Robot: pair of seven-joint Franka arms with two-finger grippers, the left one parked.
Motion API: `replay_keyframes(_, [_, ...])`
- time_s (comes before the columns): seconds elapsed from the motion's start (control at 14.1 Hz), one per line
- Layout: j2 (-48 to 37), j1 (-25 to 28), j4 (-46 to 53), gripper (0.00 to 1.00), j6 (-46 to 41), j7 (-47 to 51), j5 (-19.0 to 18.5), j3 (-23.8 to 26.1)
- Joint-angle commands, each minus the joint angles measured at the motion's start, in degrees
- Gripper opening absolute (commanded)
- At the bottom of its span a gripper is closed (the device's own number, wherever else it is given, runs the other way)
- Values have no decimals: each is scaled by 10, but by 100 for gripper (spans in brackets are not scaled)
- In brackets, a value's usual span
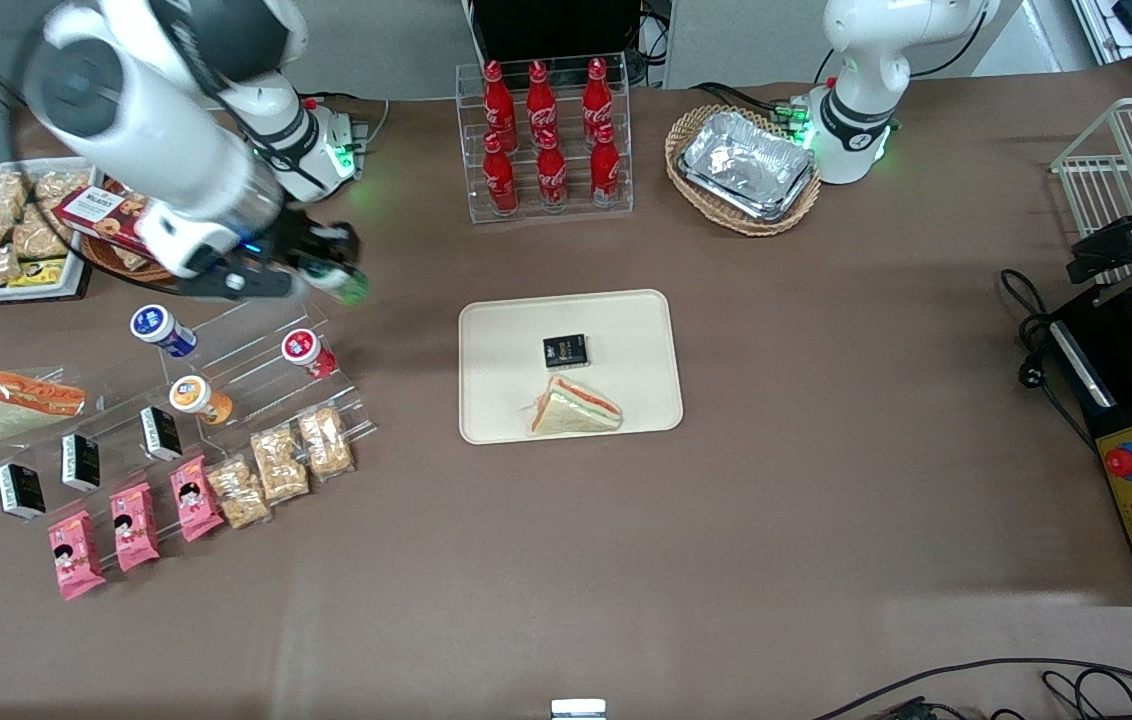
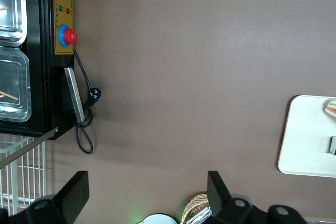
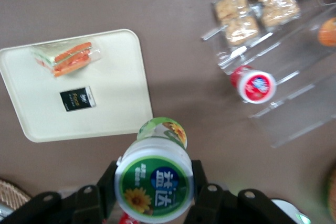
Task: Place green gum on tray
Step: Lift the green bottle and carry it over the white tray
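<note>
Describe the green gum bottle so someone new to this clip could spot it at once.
Start at the clear stepped display rack toward the working arm's end of the table. Just above it hangs the gripper, shut on the green gum, lifted clear of the rack and not yet over the tray. Its body is green; the bottles left on the rack are blue, red and orange.

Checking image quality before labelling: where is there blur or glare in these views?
Front view: the working arm and claw holding the green gum look motion-smeared; the tray is sharp. Right wrist view: the green gum is readable, the table soft.
</note>
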Motion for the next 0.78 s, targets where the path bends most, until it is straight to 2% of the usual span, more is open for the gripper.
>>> replay_keyframes(0.0, [45, 66, -47, 40, 104, 66, 11, -3])
replay_keyframes(0.28, [89, 111, -101, 40, 227, 100, 9, -3])
replay_keyframes(0.71, [206, 144, -105, 40, 348, 106, 3, -4])
